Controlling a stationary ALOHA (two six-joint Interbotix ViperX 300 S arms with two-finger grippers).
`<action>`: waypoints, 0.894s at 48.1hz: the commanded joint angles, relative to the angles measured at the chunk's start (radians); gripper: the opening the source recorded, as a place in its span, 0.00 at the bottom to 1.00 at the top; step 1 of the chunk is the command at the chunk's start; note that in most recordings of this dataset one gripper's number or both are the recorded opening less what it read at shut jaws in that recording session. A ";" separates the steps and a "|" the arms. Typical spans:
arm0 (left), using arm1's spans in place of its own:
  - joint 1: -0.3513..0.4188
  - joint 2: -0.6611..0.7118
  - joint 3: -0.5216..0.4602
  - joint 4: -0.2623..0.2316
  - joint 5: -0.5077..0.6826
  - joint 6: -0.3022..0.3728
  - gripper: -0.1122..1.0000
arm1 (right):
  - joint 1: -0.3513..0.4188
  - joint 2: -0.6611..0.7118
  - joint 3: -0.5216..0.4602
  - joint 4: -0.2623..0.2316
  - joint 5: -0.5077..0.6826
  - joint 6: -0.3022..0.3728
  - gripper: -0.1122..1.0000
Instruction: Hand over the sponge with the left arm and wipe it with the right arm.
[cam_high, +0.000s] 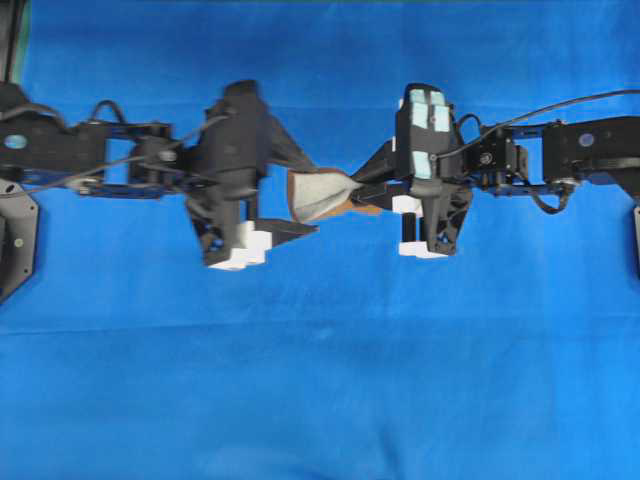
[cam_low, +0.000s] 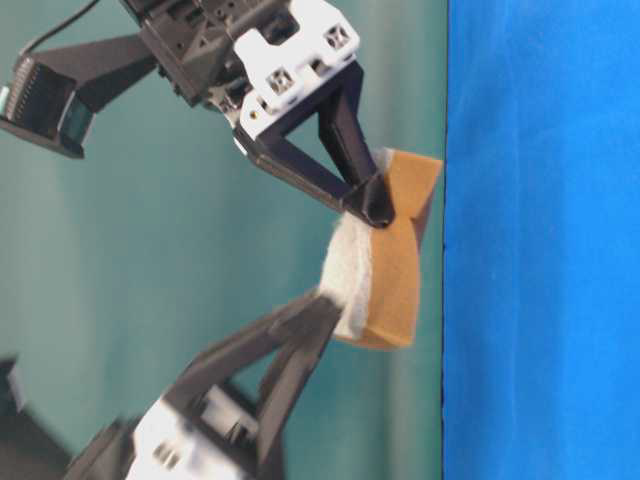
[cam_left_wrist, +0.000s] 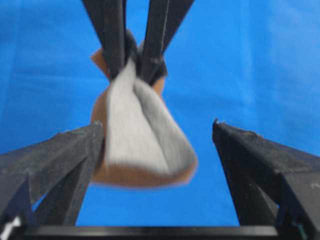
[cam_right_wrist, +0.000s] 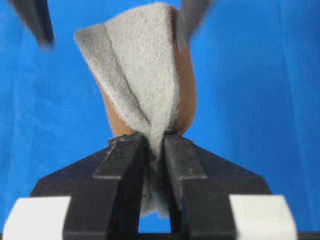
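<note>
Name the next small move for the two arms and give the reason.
Probably draw the plain black left hand straight back. Its fingers stand wide apart on either side of the soft grey-and-orange sponge, while the teal-patched right hand pinches the sponge's end, so the handover looks finished.

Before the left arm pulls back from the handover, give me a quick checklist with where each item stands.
1. Right end effector shut on the sponge: ok.
2. Left end effector open: ok.
3. Left fingers apart from the sponge: cannot tell; one sits right beside it.
4. Sponge off the blue table: ok.
5. Grip depth: ok, pinched end pokes through behind the jaws.
6. Sponge shape: not ok, folded and squeezed.
</note>
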 joint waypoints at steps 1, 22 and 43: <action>-0.011 -0.089 0.032 0.002 -0.037 0.000 0.87 | -0.002 -0.035 -0.002 -0.002 -0.003 0.003 0.26; -0.044 -0.336 0.222 0.000 -0.117 0.002 0.87 | -0.002 -0.044 0.008 -0.002 -0.003 0.003 0.26; -0.044 -0.341 0.227 0.000 -0.120 0.003 0.87 | 0.002 0.014 0.032 0.009 -0.028 0.023 0.26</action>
